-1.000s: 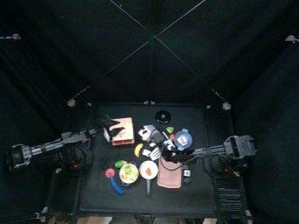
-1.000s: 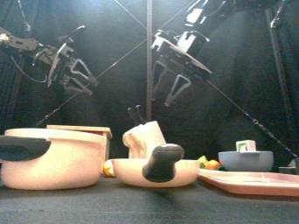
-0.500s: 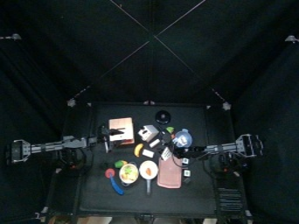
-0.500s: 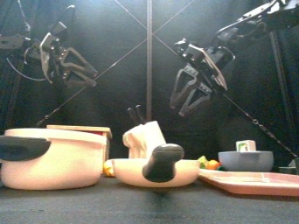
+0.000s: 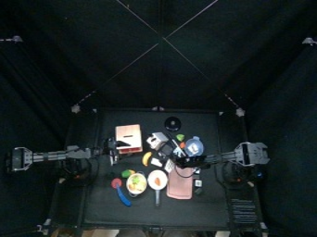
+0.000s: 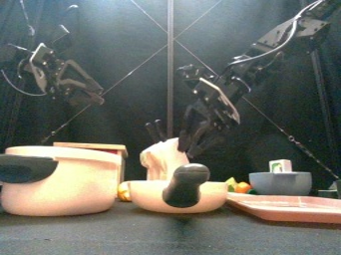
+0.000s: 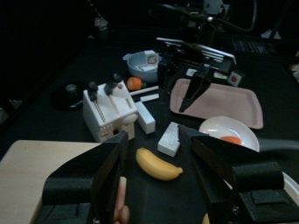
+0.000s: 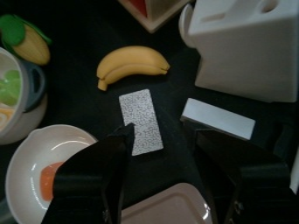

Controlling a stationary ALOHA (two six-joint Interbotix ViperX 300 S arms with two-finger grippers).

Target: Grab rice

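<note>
The rice is a flat, pale, speckled rectangle [image 8: 142, 121] lying on the black table beside a banana [image 8: 128, 64]. In the left wrist view it is the pale block [image 7: 170, 138] next to the banana [image 7: 156, 164]. My right gripper [image 8: 176, 149] is open and hangs just above the rice, one jaw on each side, not touching it. It also shows in the top view [image 5: 183, 160], the front view [image 6: 200, 122] and the left wrist view [image 7: 194, 80]. My left gripper [image 7: 173, 171] is open and empty, held above the wooden board [image 5: 128, 132] at the table's left [image 5: 110, 148].
A white rack [image 8: 251, 44] and a small white block [image 8: 219, 120] lie close to the rice. A white plate [image 8: 47, 171] with orange food, a pink tray [image 7: 222, 98], a blue bowl [image 6: 280, 182] and a cream pot [image 6: 60, 179] stand around.
My right gripper has come down from high above the table to just over the rice. My left gripper has drawn back a little to the left.
</note>
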